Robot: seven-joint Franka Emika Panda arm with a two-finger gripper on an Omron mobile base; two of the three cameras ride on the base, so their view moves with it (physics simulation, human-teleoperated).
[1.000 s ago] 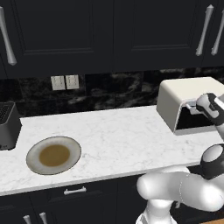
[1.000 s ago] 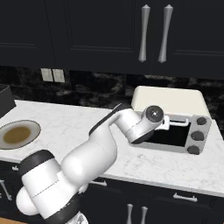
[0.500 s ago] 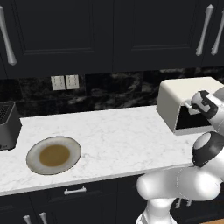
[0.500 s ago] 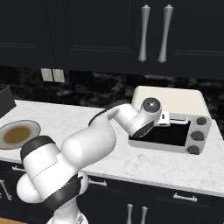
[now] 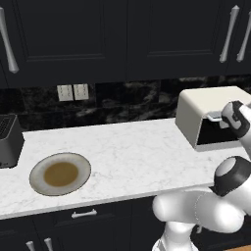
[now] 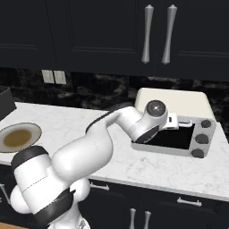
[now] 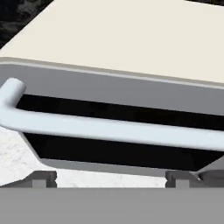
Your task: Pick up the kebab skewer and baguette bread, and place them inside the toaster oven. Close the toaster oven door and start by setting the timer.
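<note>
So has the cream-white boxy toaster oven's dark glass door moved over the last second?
Yes. In the right base view the dark glass door has moved slightly from already mostly raised toward the cream-white toaster oven, almost shut.

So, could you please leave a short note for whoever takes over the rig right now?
Gripper: open, holding nothing, right in front of the door handle.
Oven: at the right end of the counter. Its door looks raised, shut or nearly so.
Skewer and bread: neither is on the plate, and the dark glass hides the oven's inside.
Done: food apparently loaded and the door brought up, judging by the bare plate.
Left: confirm that the door is fully shut, then turn the timer among the knobs on the right of the oven's front.
</note>
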